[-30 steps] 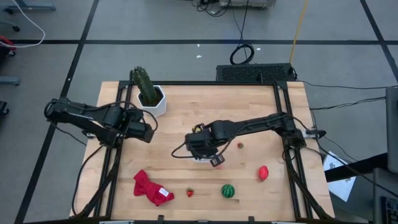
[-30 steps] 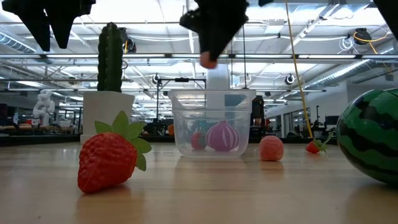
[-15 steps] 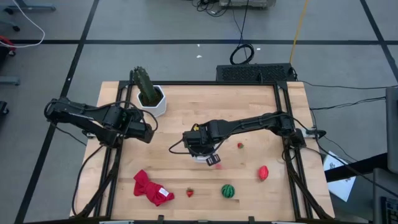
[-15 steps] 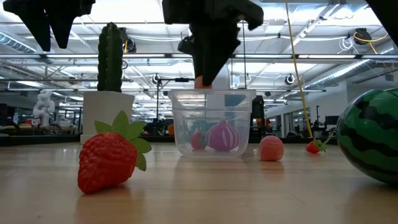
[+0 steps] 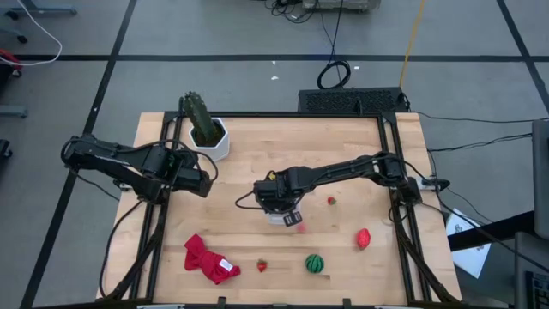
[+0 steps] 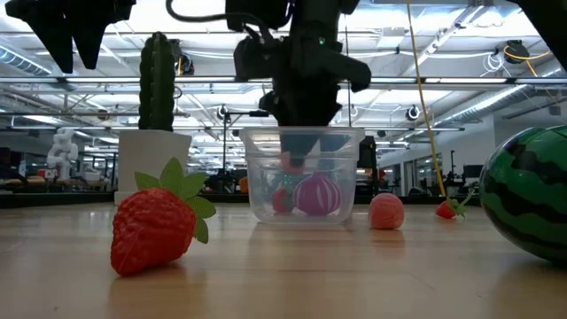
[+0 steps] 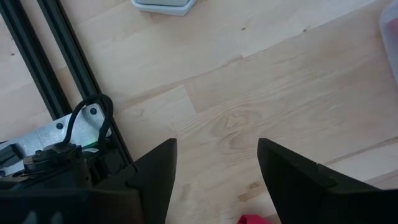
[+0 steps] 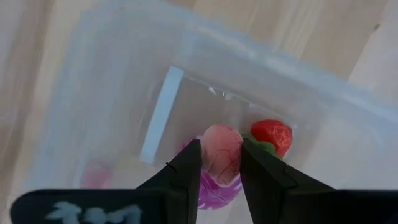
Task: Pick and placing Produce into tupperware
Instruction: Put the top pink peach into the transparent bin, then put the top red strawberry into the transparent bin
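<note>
While left gripper point(image 5: 206, 184) waits half spread near cactus pot point(image 5: 214, 142), my right gripper point(image 8: 219, 163) sits inside tupperware point(image 6: 303, 175), pinching pale pink produce piece point(image 8: 221, 151) above purple ball point(image 6: 316, 195) and small strawberry point(image 8: 272, 134).

Left claw point(image 7: 214, 165) fingers parted over bare wooden surface point(image 7: 249, 93), nothing between them. Black frame rails point(image 7: 56, 68) at 10 o'clock. White pot base point(image 7: 163, 5) at 12. Red scrap point(image 7: 252, 219) at 6. Clear tub edge point(image 7: 390, 34) at 2
</note>
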